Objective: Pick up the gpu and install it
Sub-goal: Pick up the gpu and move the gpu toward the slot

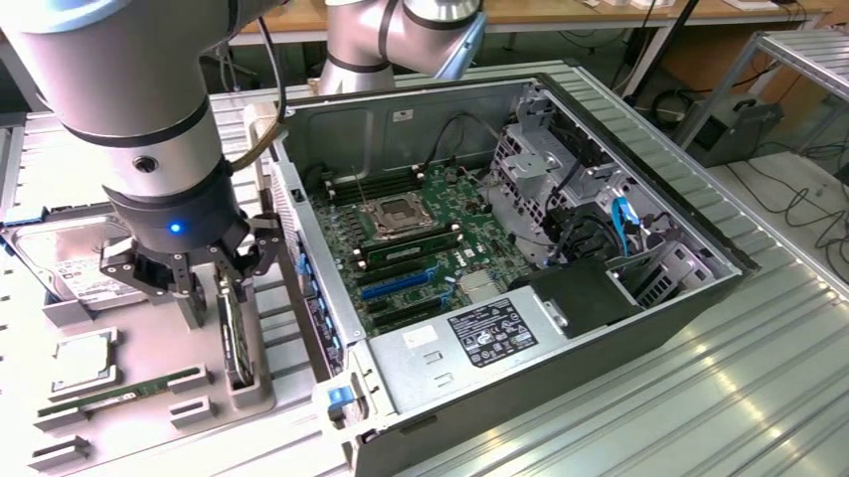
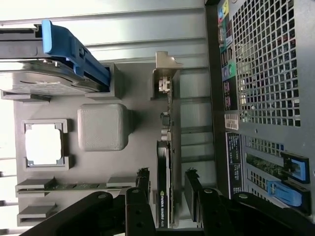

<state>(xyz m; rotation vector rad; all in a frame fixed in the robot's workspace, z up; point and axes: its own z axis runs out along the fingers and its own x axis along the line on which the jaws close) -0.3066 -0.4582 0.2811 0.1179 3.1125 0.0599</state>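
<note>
- The gpu [image 2: 168, 162] is standing on its long edge in a slot of the grey parts tray [image 2: 98, 167]. The tray is sitting just beside the open computer case [image 1: 385, 129], on the exterior view's left of it.
- The card's long axis is running parallel to the case wall nearest it. Its metal bracket [image 2: 165, 73] is sitting at the end nearer the hard drive.
- The gripper [image 2: 167, 174] is hanging over the middle part of the card, with the jaws standing wide enough to straddle the board.
- One of the fingers [image 2: 143, 183] is lying beside each flat face, with a thin gap showing on both sides. I judge that nothing is being held yet.
- The closing line is running across the card's thickness, at right angles to its long axis.
- Elsewhere on the tray, a RAM stick [image 1: 119, 395], a processor [image 1: 83, 356] and a hard drive [image 1: 80, 273] are lying apart from the card.
- Inside the case, the blue expansion slots [image 1: 398, 285] appear to be running crosswise to the card's present axis.
</note>
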